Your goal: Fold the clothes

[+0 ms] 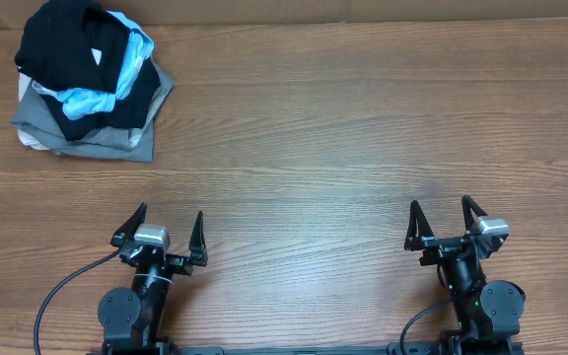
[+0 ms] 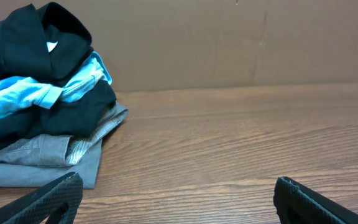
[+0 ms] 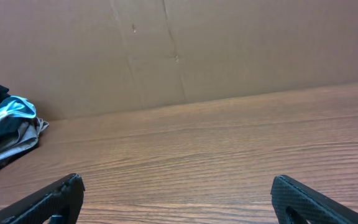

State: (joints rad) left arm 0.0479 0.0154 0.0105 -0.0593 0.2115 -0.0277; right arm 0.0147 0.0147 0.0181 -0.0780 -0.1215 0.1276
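Overhead view shows the black shirt (image 1: 62, 44) bunched in a heap directly on top of the grey folded garment (image 1: 102, 143), which serves as the reference for every position below. A light blue shirt (image 1: 131, 49) is twisted through the black fabric, also on top of the grey folded garment, and crosses the heap on the side facing the arms. Bare tabletop (image 1: 363, 128) extends to the right of the grey folded garment and toward the arms. The left jaws stand spread apart and hold nothing, well apart from the grey folded garment on its near side. The right jaws are likewise spread and empty, farther from it and off to its right. Both wrist views confirm separated fingers with only tabletop between them. Handling assessment: the black shirt is soft, light and limp. It will sag and drape when lifted and offers no rigid edge. It will probably drag the light blue shirt along, since the two are intertwined. Recommended hold: pinch the raised fold at the highest point of the heap above the grey folded garment, where only black fabric shows. Lift slowly, let the blue fabric fall free, then locate shoulders or hem for spreading. A small white patch (image 2: 51, 45) shows near that fold in the left wrist view; whether it is a label or the logo cannot be told.
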